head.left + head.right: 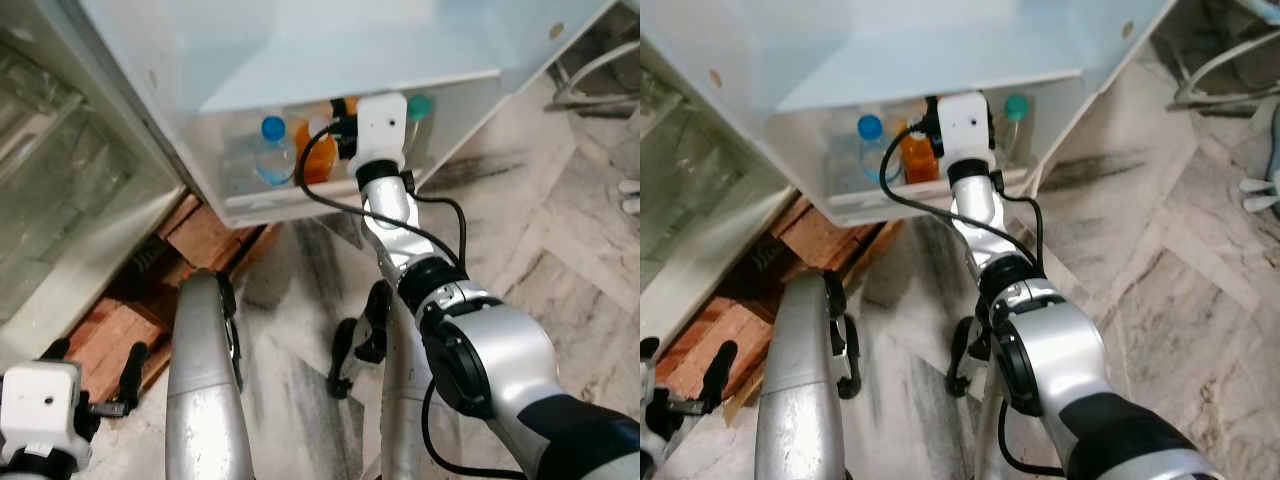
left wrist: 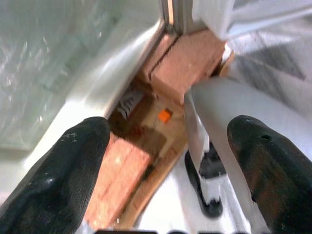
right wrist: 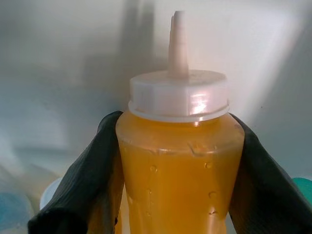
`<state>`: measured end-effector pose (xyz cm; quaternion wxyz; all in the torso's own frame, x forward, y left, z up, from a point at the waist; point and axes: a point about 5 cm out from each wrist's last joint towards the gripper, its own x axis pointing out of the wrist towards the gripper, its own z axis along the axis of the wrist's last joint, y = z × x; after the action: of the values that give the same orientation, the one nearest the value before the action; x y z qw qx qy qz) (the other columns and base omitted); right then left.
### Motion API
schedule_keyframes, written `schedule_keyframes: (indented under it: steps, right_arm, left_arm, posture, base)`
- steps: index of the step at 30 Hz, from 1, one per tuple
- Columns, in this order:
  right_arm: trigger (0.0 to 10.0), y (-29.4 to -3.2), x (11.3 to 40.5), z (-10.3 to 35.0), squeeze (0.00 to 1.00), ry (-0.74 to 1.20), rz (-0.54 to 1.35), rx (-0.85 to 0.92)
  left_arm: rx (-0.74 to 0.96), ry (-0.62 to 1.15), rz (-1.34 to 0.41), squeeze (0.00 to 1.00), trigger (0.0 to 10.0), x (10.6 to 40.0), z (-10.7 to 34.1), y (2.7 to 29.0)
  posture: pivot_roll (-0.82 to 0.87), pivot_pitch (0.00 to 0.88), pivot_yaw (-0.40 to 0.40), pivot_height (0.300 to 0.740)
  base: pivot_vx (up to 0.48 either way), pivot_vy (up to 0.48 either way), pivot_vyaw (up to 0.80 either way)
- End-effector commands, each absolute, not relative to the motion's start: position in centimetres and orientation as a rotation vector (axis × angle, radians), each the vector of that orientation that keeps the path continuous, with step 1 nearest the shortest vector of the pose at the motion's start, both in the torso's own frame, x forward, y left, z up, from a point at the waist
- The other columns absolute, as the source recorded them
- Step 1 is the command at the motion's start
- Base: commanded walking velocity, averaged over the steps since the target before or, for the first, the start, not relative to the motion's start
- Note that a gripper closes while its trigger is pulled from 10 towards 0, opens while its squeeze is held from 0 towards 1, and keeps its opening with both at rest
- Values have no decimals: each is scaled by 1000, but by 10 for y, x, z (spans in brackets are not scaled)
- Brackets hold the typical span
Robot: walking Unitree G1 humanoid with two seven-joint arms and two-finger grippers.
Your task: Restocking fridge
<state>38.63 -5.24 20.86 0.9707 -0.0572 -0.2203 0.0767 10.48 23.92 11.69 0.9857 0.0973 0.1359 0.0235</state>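
Open fridge door (image 1: 300, 50) fills the top of the head views, white inner face tilted toward the camera. Fridge body (image 1: 70, 190) on the robot's left, frosted shelves inside. Marble floor (image 1: 560, 250) below, grey-veined. Red bricks (image 1: 205, 235) on wood sit under the fridge's front edge.

Door shelf (image 1: 270, 205) runs along the door's lower edge, white rim at front. 4 bottles stand in it. Blue-capped water bottle (image 1: 272, 150) toward the shelf's left end. 2 orange sauce bottles (image 3: 178, 161) at the middle. Teal-capped bottle (image 1: 419, 108) toward the right end, just right of the wrist.

Right arm (image 1: 400, 230) stretched forward to the shelf, black cable looped along it. Right gripper (image 3: 178, 195) is inside the shelf, its 2 black fingers (image 3: 87, 185) clamped on either side of one orange sauce bottle, touching its walls below the cap. Bottle is upright, white nozzle cap on top, orange liquid nearly to the shoulder, door wall right behind it.

Left arm (image 1: 205, 390) hangs low at the robot's left over the floor. Left gripper (image 2: 165, 175) has its fingers spread wide, holding nothing, pointed at the bricks and the fridge's bottom edge.
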Motion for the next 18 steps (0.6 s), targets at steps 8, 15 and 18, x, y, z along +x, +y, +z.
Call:
schedule_keyframes:
  steps: [8,15,18]
  right_arm:
    - [10000,-48,387,193,0,-312,171,-20]
    - [10000,-63,376,144,0,-144,151,34]
    - [10000,-70,371,132,0,-128,145,20]
  left_arm:
    - [193,333,76,0,10000,84,118,243]
    - [192,327,66,0,10000,91,115,242]
    - [190,321,62,0,10000,94,114,241]
  posture:
    - [489,563,-93,559]
    - [468,546,-96,559]
    - [464,537,-94,559]
  base:
    - [0,0,0]
    - [0,0,0]
    - [0,0,0]
